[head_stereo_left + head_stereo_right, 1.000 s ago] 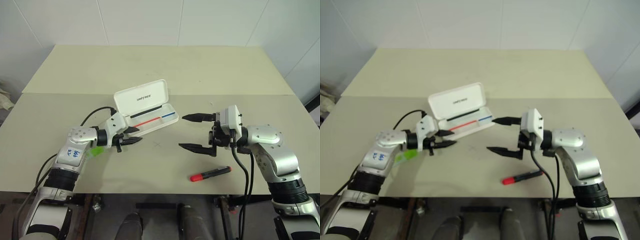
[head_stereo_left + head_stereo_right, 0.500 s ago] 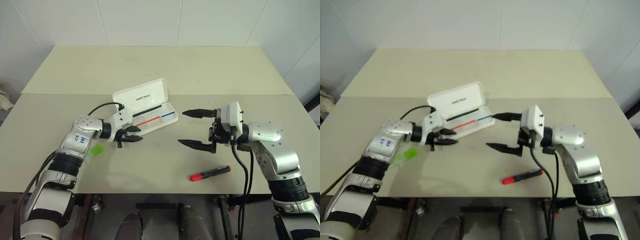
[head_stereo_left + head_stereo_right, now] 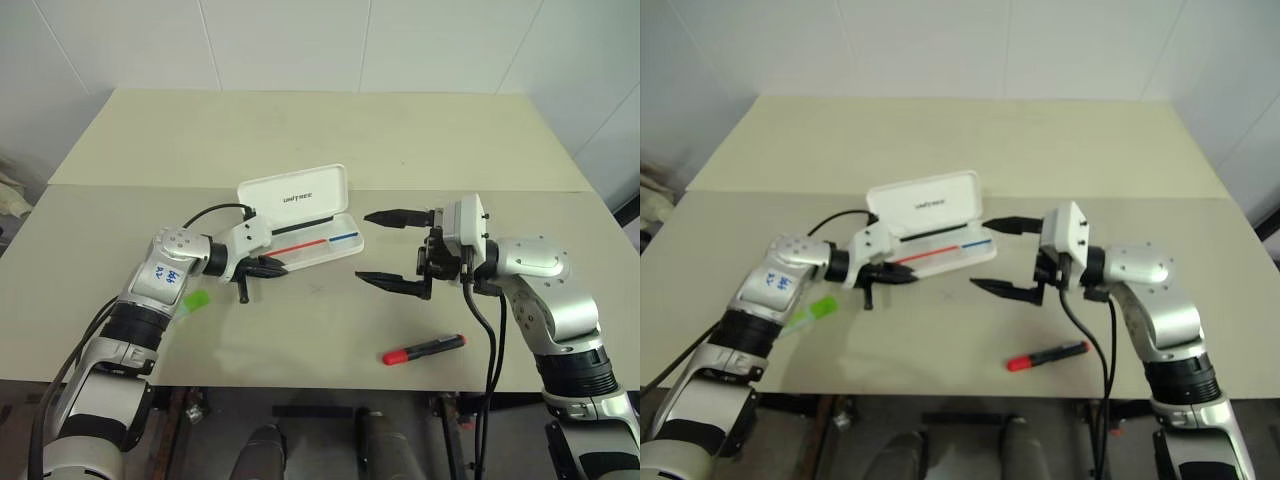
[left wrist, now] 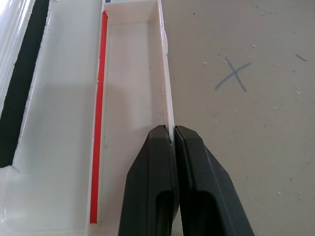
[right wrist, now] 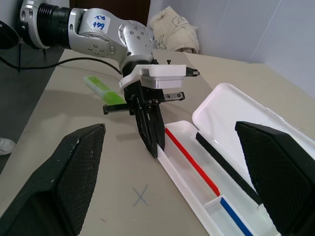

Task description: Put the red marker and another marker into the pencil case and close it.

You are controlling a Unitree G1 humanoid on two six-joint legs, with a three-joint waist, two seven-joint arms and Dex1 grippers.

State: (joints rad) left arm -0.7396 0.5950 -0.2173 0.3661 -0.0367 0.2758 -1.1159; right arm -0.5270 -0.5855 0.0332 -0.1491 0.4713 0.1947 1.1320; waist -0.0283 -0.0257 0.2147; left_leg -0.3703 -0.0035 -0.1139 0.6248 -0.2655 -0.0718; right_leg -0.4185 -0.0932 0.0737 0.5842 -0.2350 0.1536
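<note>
The left gripper (image 4: 171, 140) is now pinching the front wall of the pencil case (image 3: 318, 232), its fingers having closed from apart a second ago. The case has also shifted slightly toward the counter's (image 3: 320, 140) right edge, so the left arm seems to be steadying or repositioning it. It is lying open near the counter's middle, tray empty. The right gripper (image 3: 388, 250) is hovering just beside the case's right end, jaws wide apart, holding nothing. The red marker (image 3: 424, 349) is lying near the front edge; another marker (image 3: 194, 301), light green, is resting beside the left forearm. Neither is packed yet.
</note>
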